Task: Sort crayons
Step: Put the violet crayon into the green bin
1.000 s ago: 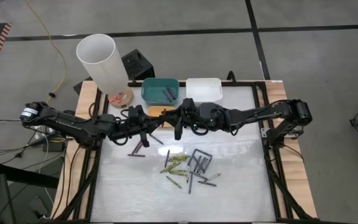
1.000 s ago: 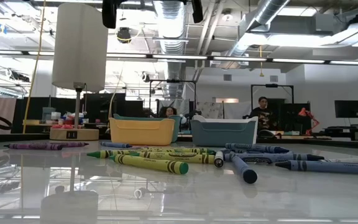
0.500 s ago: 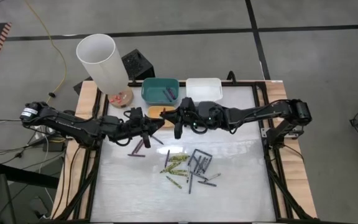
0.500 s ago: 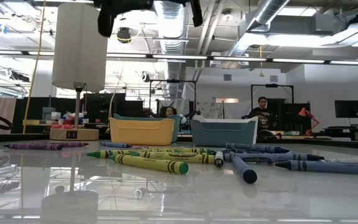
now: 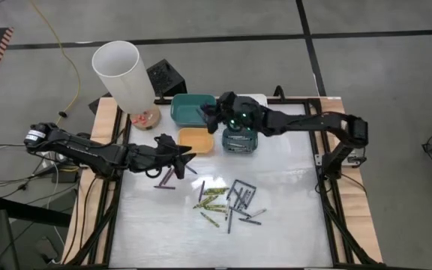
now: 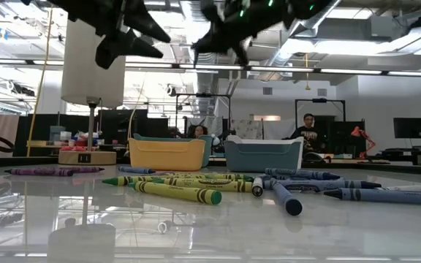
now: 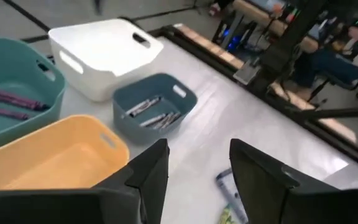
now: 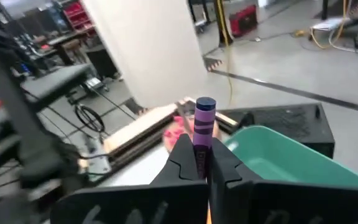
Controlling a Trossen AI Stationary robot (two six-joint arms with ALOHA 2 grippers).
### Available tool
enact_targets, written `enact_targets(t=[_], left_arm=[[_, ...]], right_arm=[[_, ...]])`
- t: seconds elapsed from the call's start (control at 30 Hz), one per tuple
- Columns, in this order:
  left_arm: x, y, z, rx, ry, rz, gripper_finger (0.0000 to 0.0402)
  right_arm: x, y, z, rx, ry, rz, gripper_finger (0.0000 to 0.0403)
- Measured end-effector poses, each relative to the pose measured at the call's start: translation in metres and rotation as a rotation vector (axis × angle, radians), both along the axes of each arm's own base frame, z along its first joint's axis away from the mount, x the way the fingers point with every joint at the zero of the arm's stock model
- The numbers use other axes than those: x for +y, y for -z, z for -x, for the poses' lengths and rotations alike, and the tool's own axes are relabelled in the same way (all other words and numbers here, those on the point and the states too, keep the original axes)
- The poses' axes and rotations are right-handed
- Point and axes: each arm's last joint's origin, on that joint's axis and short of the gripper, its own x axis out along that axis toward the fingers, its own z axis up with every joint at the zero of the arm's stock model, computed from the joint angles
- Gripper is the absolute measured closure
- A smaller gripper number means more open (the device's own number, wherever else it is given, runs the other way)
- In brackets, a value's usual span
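Purple crayon [image 8: 204, 122] is pinched in the right end effector [image 8: 197, 160] at upper centre; next, release into teal bin [image 5: 192, 109]. Left end effector [image 7: 197, 163] gapes empty.

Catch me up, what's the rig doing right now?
It is sorting crayons into bins. The right gripper is shut on a purple crayon and is above the teal bin, which already holds purple ones. The left gripper is open and empty, above the table near the yellow bin, which looks empty. The small blue bin holds a few crayons. A mixed pile of crayons lies unsorted mid-table, with a few purple strays beside it.
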Motion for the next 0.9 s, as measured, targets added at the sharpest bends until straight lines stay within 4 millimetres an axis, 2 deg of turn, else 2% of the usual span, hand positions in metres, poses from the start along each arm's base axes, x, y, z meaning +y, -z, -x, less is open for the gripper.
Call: enact_targets(t=[0.2, 0.3, 0.63, 0.77, 0.9], left_arm=[[0.005, 0.004, 0.001, 0.045, -0.010, 0.009, 0.0242], [0.011, 0.005, 0.001, 0.059, 0.003, 0.024, 0.0242], [0.030, -0.002, 0.015, 0.073, -0.023, 0.040, 0.0242], [0.037, -0.007, 0.023, 0.073, -0.050, 0.025, 0.0242], [0.043, -0.008, 0.029, 0.094, -0.080, 0.021, 0.0242]], right_arm=[[-0.035, 0.041, -0.020, 0.125, 0.053, -0.055, 0.0402], [-0.052, 0.055, -0.028, 0.154, 0.069, -0.071, 0.0403], [-0.107, 0.088, -0.046, 0.283, 0.154, -0.170, 0.0403], [-0.122, 0.102, -0.052, 0.388, 0.182, -0.238, 0.0398], [-0.128, 0.111, -0.059, 0.458, 0.185, -0.269, 0.0381]])
